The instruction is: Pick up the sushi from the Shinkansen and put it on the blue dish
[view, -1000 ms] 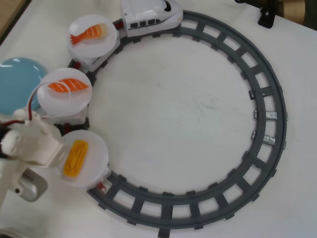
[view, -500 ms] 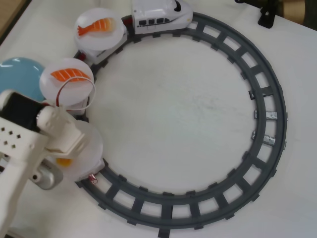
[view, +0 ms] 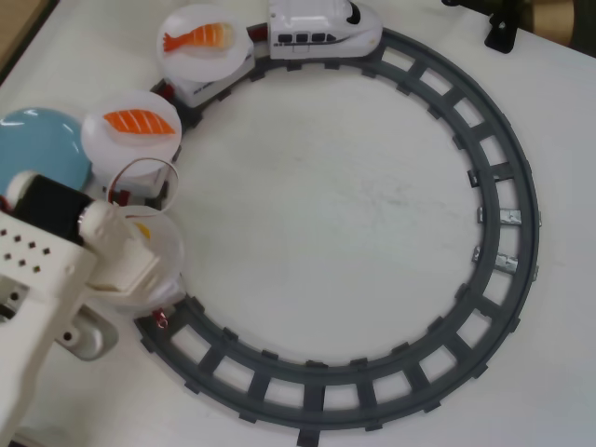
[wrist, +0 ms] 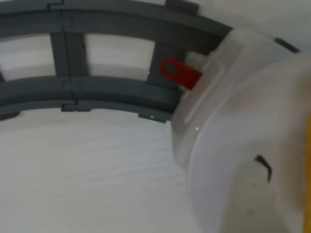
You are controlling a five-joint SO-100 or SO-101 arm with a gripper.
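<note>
In the overhead view the Shinkansen [view: 323, 25] sits on the track [view: 507, 186], far up and right of the jaws. The arm [view: 56, 270] covers the last plate [view: 166, 251] (sushi [view: 142, 227] barely shows). The blue dish [view: 37, 144] lies just above the jaws, on the bench [view: 326, 196].

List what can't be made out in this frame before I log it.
- Egg sushi: overhead view, the arm covers all but a yellow sliver; wrist view, cut off at the right edge.
- Gripper: overhead view, hidden under the arm's white body; open or shut cannot be told.
- Blue dish: overhead view, cut off at the left edge.
- Last car's white plate: wrist view, blurred.
</note>
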